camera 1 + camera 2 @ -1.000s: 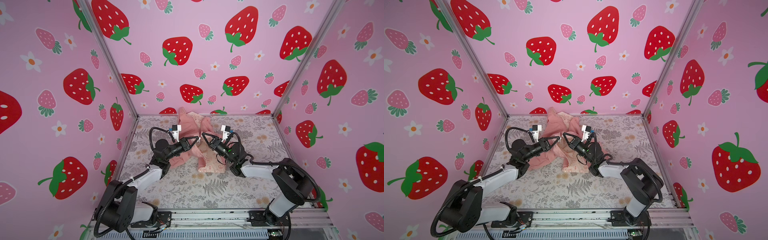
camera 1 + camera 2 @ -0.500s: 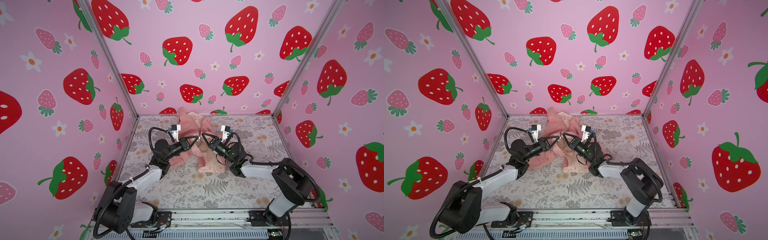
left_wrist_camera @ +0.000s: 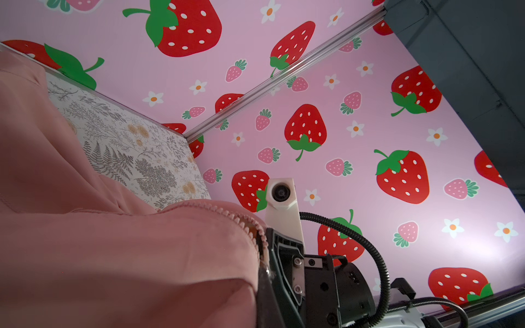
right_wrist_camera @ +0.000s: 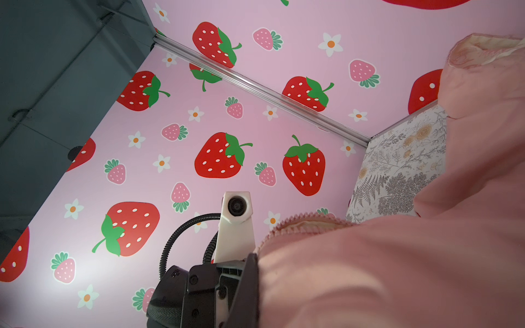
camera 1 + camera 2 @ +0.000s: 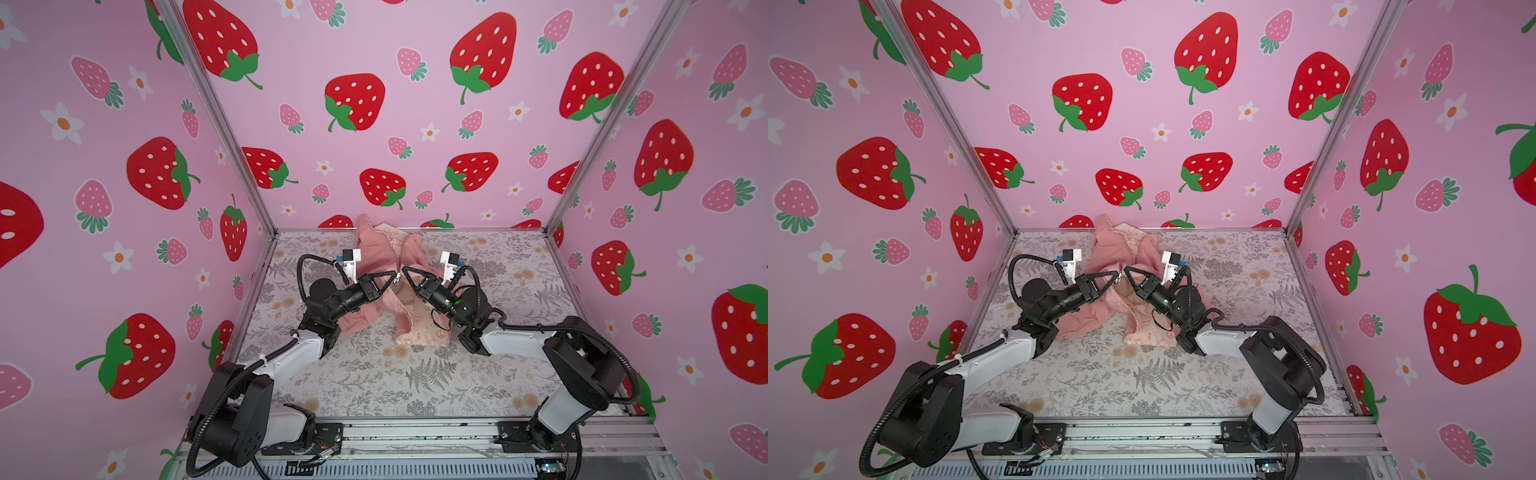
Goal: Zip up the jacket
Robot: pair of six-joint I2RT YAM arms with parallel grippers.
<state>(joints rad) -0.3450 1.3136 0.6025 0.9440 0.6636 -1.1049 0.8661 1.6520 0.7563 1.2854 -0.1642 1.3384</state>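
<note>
Left wrist view gave us the salmon-pink hooded fabric jacket (image 3: 113, 255) bunched close to the lens, with its pink zipper teeth (image 3: 244, 224) curving along 1 folded edge. In both top views we found the jacket (image 5: 376, 251) lying crumpled on the grey-and-cream floral table cover (image 5: 415, 374), well toward the back. Its far end reached the foot of the pink strawberry-printed back wall (image 5: 415, 50), and its cream patterned lining (image 5: 422, 332) was turned outward at the near hem. The left gripper (image 5: 392, 275) and the right gripper (image 5: 405, 270) stood tip to tip over the garment's middle. Both had their jaws pressed together, each pinching 1 front edge of the jacket, and the cloth was peaked up at them. A small silver zipper pull (image 5: 398, 281) hung just below the 2 tips. Nearer to us the 2 front panels spread apart, with the cream lining showing between them, so the lower front lay open. Right wrist view showed us the same pink cloth filling 1 side of the picture, a second toothed edge (image 4: 295, 224) running across its top fold.
</note>
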